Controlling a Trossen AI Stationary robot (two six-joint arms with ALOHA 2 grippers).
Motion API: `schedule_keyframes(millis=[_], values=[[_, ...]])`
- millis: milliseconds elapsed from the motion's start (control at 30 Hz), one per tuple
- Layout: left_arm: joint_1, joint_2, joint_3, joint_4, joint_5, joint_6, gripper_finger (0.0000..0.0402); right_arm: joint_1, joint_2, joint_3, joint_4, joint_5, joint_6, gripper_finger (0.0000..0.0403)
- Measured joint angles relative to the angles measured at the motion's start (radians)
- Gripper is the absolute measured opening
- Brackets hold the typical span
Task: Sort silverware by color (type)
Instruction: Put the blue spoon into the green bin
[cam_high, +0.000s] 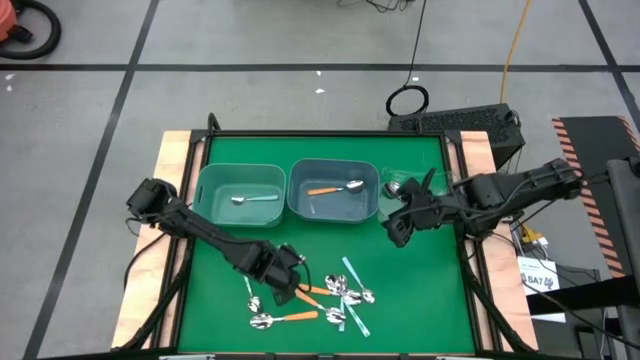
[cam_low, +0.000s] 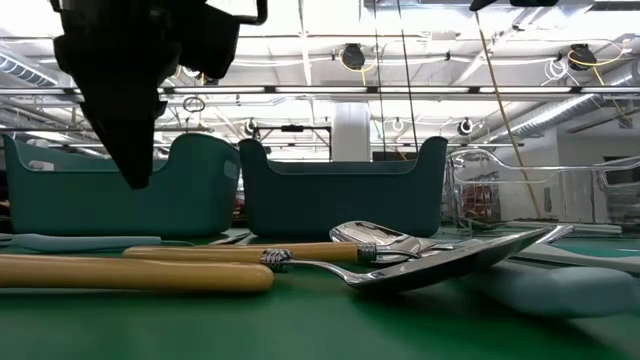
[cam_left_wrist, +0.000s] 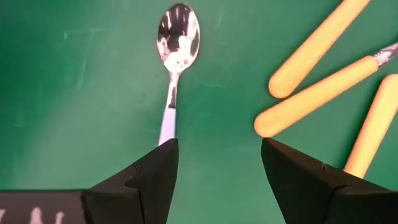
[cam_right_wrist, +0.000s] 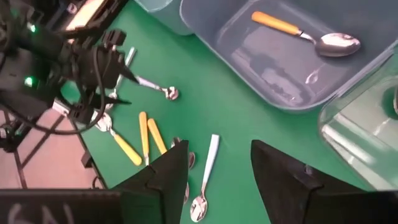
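Observation:
Several spoons (cam_high: 320, 300) with orange, light-blue and teal handles lie loose on the green mat near the front edge. My left gripper (cam_high: 288, 274) hangs open over the left end of this pile, pointing steeply down. In the left wrist view a light-blue-handled spoon (cam_left_wrist: 177, 37) lies ahead of the open fingers (cam_left_wrist: 217, 146), its handle end running behind one fingertip; orange handles (cam_left_wrist: 323, 87) lie beside it. My right gripper (cam_high: 397, 232) is open in the air to the right of the middle bin, nothing between its fingers (cam_right_wrist: 217, 152).
At the back stand a left bin (cam_high: 215, 205) holding a light-blue-handled spoon (cam_high: 255, 199), a middle bin (cam_high: 300, 205) holding an orange-handled spoon (cam_high: 335, 188), and a clear bin (cam_high: 408, 170) at the right. Bare mat lies between bins and pile. Wooden rails edge the table.

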Motion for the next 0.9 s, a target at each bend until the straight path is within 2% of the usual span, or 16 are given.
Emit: schedule_keyframes(millis=[300, 567, 900], values=[[0.051, 0.000, 0.000, -0.034, 0.000, 0.045, 0.0236, 0.037, 0.033, 0.000, 0.021, -0.001, -0.001, 0.0166], [0.092, 0.032, 0.001, 0.009, -0.008, 0.085, 0.0236, 0.036, 0.028, 0.000, 0.016, -0.029, -0.053, 0.0166], [0.073, 0.097, 0.000, -0.022, 0.007, 0.084, 0.0236, 0.035, 0.026, 0.000, 0.011, -0.029, -0.120, 0.0166]])
